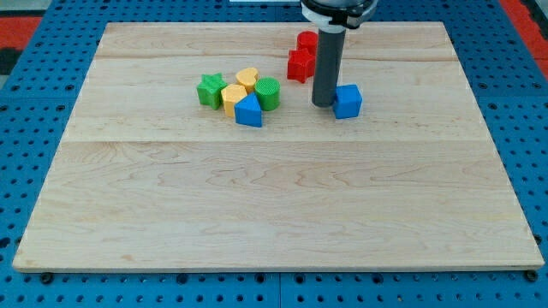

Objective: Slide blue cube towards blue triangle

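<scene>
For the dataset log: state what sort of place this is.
Probably a robotics lab bench set up for pushing trials: a pale wooden board on a blue perforated base, small coloured blocks such as the blue cube, and my tip just left of that cube.

My tip (323,104) touched the blue cube (348,101) on its left, blocking the bare lane leftward to the blue triangle (248,111); red blocks (300,62) crowded above.
</scene>
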Tool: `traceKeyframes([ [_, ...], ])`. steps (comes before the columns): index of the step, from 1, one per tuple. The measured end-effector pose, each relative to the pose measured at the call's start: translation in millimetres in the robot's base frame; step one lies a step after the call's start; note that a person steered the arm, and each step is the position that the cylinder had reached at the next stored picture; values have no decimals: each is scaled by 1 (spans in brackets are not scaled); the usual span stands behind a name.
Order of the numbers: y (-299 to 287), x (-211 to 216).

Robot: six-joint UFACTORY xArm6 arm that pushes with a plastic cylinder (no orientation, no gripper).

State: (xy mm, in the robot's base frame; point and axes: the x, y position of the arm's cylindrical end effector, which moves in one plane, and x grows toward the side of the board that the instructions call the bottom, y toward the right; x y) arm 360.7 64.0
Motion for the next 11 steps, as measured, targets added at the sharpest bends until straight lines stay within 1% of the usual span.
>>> traceKeyframes([
  [1, -18, -43],
  [2, 41, -22],
  [3, 60, 10],
  [4, 49, 14],
  [5, 49, 32],
  [6, 57, 61],
  [7, 57, 76],
  [8, 57, 101],
  [9, 24, 81],
  [10, -18, 35],
  [11, -59, 34],
])
